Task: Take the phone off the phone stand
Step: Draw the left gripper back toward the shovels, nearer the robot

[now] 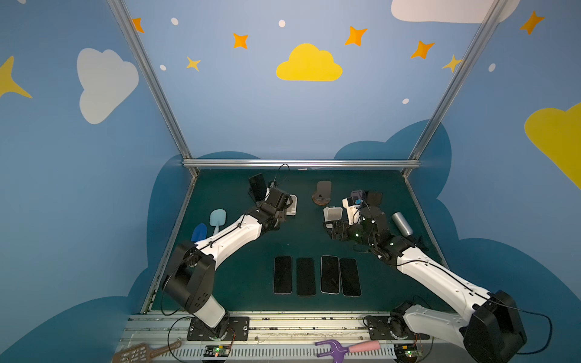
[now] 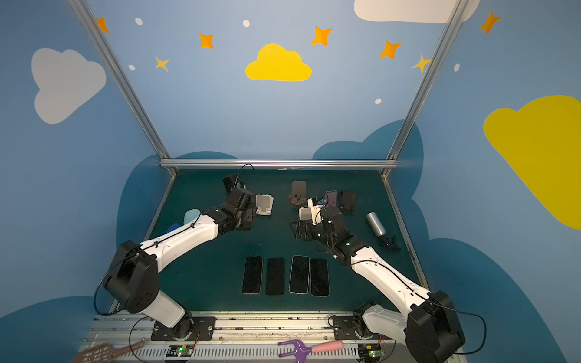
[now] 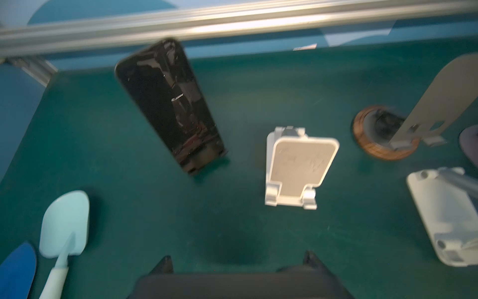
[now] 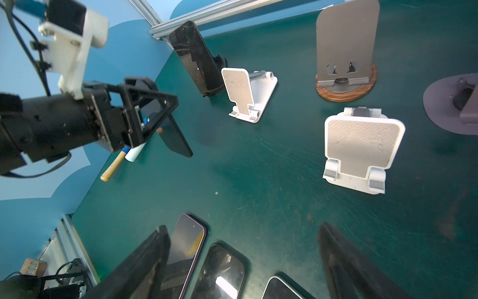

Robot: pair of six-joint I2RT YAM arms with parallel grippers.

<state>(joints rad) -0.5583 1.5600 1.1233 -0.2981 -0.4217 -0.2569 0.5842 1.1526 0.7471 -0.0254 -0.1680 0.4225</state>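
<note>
Phone point(image 4: 192, 55) on black stand point(image 4: 219, 61)

Dim, even light; soft blur across left wrist view.

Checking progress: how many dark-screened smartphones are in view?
5. Four dark-screened smartphones lie flat in a front row; a fifth leans on a black stand, far left. The right arm may hide others.
</note>
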